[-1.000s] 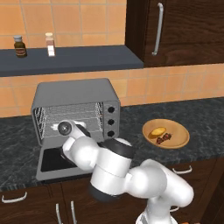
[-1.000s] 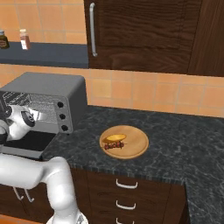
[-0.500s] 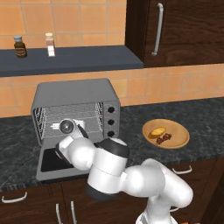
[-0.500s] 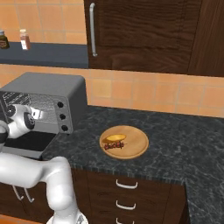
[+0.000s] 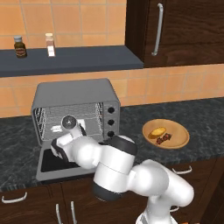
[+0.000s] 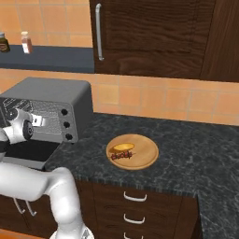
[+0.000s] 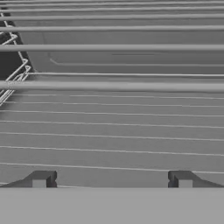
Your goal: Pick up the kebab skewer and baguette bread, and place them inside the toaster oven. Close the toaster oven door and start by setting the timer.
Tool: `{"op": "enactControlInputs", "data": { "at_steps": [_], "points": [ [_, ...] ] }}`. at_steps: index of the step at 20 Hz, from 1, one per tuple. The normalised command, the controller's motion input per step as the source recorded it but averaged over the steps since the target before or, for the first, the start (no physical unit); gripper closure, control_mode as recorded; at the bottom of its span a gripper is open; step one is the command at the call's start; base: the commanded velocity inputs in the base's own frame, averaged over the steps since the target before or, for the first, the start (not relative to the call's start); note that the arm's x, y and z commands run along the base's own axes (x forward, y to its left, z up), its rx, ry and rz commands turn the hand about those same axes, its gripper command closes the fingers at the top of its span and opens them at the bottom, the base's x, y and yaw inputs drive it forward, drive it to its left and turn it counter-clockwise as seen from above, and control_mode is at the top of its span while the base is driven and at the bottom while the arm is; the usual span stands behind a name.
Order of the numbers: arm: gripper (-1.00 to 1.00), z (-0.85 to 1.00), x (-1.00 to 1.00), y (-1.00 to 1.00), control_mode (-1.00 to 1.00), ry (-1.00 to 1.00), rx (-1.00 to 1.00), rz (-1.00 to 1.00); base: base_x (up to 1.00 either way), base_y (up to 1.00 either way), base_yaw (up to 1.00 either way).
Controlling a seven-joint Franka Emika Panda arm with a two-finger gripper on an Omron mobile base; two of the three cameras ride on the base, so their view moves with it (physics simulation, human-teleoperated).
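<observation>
inside, fingers reaching down past a rack (image 7: 112,131) bar

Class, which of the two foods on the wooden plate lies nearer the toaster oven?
The baguette bread, golden-yellow; the dark kebab skewer lies farther from the toaster oven.
</observation>
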Motion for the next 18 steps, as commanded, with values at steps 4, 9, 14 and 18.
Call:
{"op": "enactControlInputs", "data": {
  "at_steps": [4,9,14,18],
  "points": [
    [-1.00,-0.76,-0.95,0.32,-1.00,0.18,0.00,0.00,0.00,0.00,0.00],
    [-1.00,-0.87,-1.00,0.30,-1.00,0.14,0.00,0.00,0.00,0.00,0.00],
    [-1.00,-0.84,-1.00,0.14,-1.00,0.20,0.00,0.00,0.00,0.00,0.00],
    [-1.00,-0.96,-1.00,0.06,-1.00,0.19,0.00,0.00,0.00,0.00,0.00]
  ]
}}
